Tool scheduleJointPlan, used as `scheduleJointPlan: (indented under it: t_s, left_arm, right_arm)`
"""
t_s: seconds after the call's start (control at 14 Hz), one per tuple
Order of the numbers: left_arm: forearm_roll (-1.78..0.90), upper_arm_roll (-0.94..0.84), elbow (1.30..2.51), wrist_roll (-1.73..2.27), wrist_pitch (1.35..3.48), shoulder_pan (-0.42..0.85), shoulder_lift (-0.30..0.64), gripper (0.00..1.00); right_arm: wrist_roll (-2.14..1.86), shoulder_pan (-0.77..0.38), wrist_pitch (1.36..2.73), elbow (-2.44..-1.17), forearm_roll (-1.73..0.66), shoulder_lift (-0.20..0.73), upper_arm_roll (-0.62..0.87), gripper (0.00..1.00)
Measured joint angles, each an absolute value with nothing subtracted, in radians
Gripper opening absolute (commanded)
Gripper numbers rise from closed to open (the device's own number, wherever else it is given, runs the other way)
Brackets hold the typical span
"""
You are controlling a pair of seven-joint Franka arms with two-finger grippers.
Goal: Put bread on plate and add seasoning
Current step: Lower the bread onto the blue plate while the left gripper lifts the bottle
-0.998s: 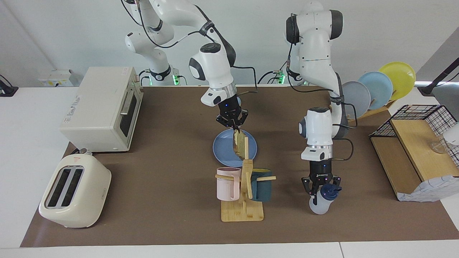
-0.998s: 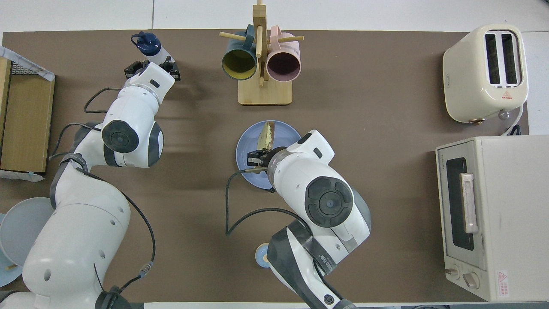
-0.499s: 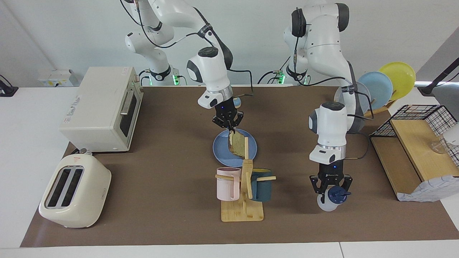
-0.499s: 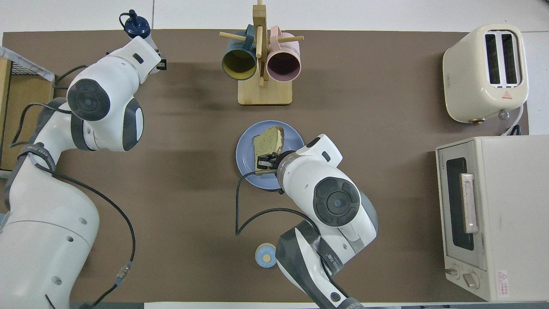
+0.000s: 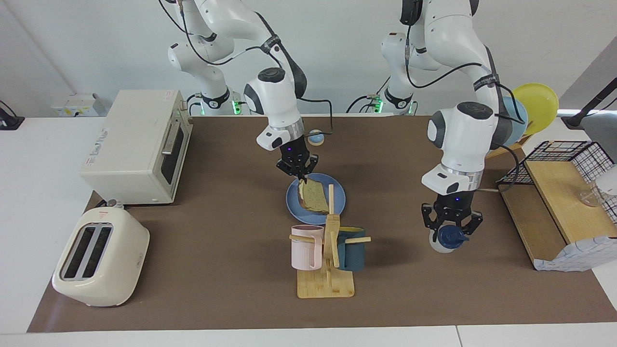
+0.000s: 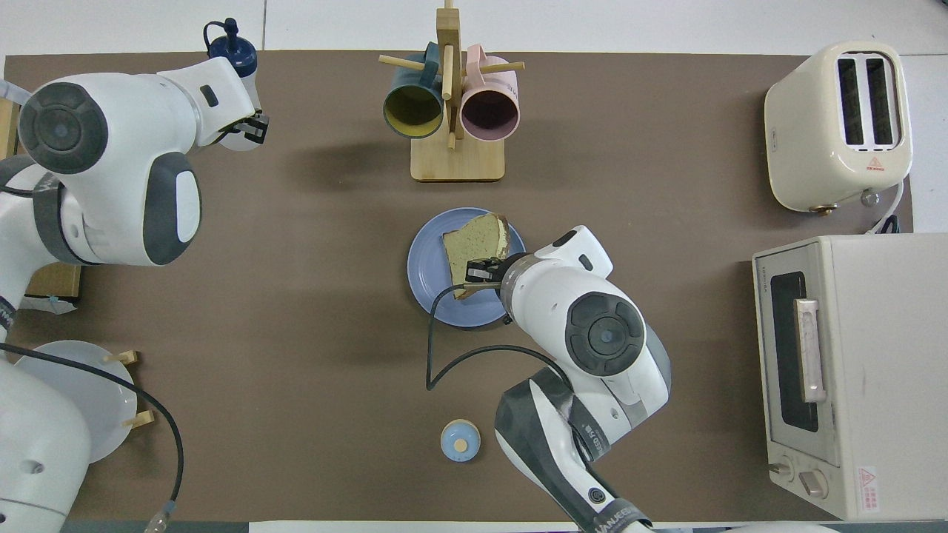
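Since the earlier frame the bread (image 5: 314,196) has tipped from upright to almost flat on the plate (image 5: 292,205), one corner pinched in the closed right end effector (image 5: 301,176), while the left end effector (image 5: 451,230), closed on the seasoning (image 5: 448,238), lifts it well away from the plate, so seasoning comes next.

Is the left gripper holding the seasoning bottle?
Yes, the left gripper is shut on the seasoning bottle, lifted above the mat near the shelf end.

Seasoning (image 6: 231,53) body — mostly hidden under the left arm.
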State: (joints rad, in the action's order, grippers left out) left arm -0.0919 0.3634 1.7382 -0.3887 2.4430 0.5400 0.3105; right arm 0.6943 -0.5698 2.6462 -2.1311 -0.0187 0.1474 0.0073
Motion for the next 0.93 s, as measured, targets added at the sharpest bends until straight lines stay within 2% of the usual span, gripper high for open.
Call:
scheduleJointPlan:
  t_s: [0.07, 0.57, 0.93]
  left_arm:
    - [-0.100, 0.362, 1.739, -0.458, 2.367, 0.540, 0.276, 0.00]
    - [-0.106, 0.360, 1.777, -0.753, 2.044, 0.540, 0.071, 0.00]
    - [-0.108, 0.347, 1.820, -0.958, 1.887, 0.557, -0.008, 0.00]
  right_arm:
    - [0.694, -0.566, 2.646, -2.136, -0.019, 0.146, 0.007, 1.00]
    - [0.695, -0.565, 2.620, -2.141, -0.019, 0.128, 0.007, 1.00]
    - [0.695, -0.548, 2.411, -1.987, -0.022, 0.109, 0.007, 1.00]
